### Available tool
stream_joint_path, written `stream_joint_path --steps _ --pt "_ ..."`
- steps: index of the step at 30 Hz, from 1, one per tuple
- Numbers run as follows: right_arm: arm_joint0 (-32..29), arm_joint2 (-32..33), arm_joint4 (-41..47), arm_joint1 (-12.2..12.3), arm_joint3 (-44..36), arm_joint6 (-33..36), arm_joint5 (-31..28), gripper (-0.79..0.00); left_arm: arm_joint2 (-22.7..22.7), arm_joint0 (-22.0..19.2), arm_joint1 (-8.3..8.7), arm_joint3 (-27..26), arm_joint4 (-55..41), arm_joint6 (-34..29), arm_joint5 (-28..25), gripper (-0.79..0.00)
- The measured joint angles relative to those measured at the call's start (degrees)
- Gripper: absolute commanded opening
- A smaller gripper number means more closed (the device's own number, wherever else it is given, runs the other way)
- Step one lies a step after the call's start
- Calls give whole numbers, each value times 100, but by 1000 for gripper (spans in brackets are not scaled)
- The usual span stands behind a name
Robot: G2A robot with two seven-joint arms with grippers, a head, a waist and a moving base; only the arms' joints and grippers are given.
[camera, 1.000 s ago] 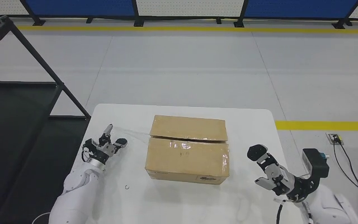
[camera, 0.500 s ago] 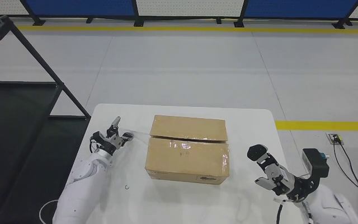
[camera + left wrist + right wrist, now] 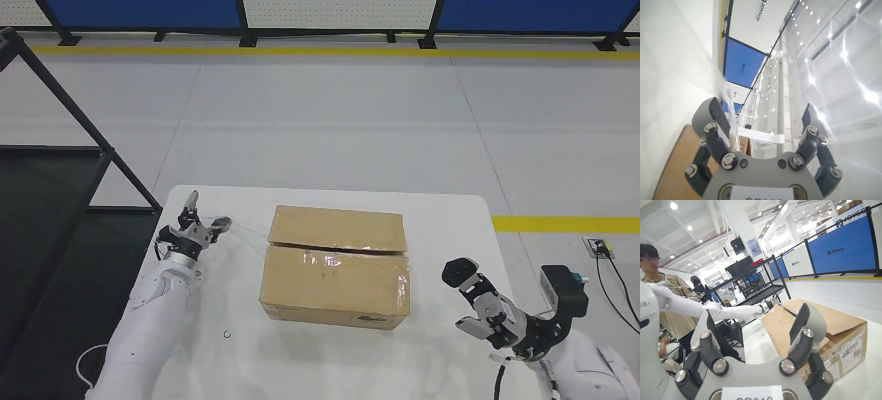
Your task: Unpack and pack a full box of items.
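Cardboard box [image 3: 335,275], unsealing under way.
Moved: left tool [image 3: 205,218], fingers apart, now nearer box's far-left corner, tape strip [image 3: 730,113] trailing; right tool [image 3: 468,298] apart.

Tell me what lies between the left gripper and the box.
A thin clear strip, likely packing tape, stretches from the box toward the left gripper above bare table. It shows in the top and left wrist views.

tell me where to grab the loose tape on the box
The free end of the tape, off the left end of the box's middle seam, coming from the left side. The strip stretches from the seam to the open left hand and lies along one finger, so closing on its flat faces looks simplest.
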Motion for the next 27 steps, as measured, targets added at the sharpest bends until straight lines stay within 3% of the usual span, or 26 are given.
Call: stream_joint_path --steps 14,27 --pt "0 0 0 0 0 0 0 0 -647 -167 57 175 -1241 -592 -239 0" --pt "0 0 0 0 0 0 0 0 -1052 141 164 145 -1615 -789 -892 0"
